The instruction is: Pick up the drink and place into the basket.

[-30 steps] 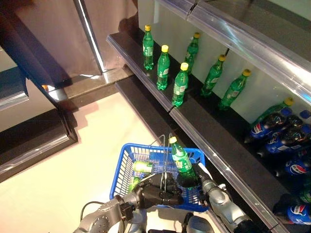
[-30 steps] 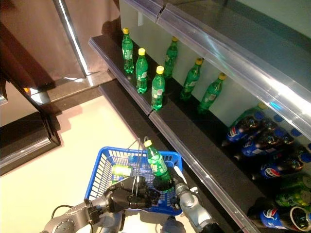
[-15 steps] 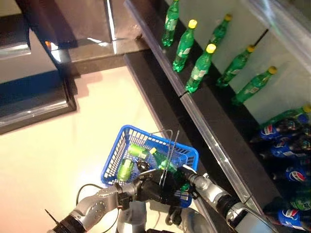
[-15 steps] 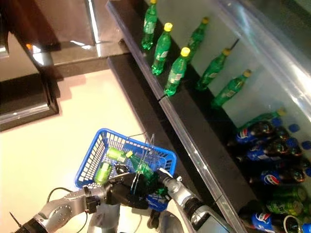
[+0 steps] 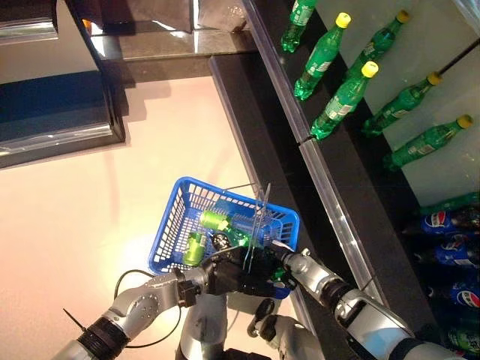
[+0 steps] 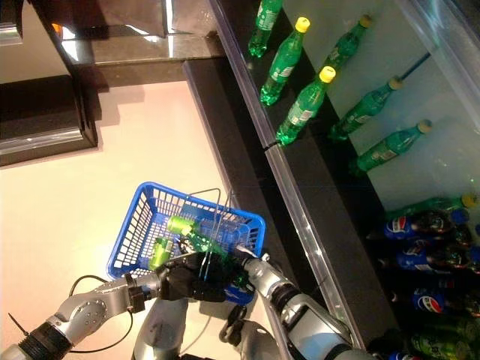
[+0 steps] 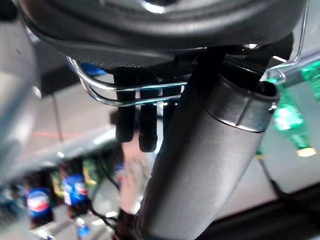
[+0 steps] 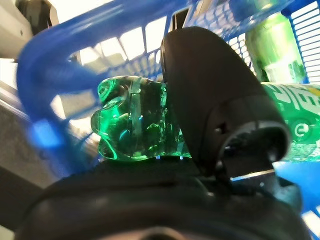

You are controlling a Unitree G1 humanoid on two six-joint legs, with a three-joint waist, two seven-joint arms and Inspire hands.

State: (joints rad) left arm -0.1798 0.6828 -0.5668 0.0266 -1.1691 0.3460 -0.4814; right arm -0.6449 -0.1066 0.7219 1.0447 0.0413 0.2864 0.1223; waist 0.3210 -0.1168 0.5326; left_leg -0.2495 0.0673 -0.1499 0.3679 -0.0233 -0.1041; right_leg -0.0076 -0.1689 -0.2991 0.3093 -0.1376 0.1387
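The blue basket (image 5: 166,229) hangs in front of me. My left hand (image 5: 232,276) is shut on its thin wire handles (image 5: 262,214), which also show in the left wrist view (image 7: 100,92). My right hand (image 5: 285,262) reaches into the basket's near right corner. It is shut on a green drink bottle (image 8: 135,122), with the thumb (image 8: 210,95) curled over it. The bottle lies tilted low inside the basket (image 6: 210,246). Two light-green cans (image 5: 214,220) lie in the basket.
A dark shelf unit (image 5: 330,202) runs along the right. Green bottles with yellow caps (image 5: 345,101) stand on its upper shelf and dark cola bottles with blue labels (image 5: 450,225) lie lower. A dark cabinet (image 5: 60,112) stands at the far left over the pale floor (image 5: 90,210).
The camera has tilted down and shifted. My right hand has lowered the green bottle from upright above the basket to tilted low inside it. My left hand still holds the handles.
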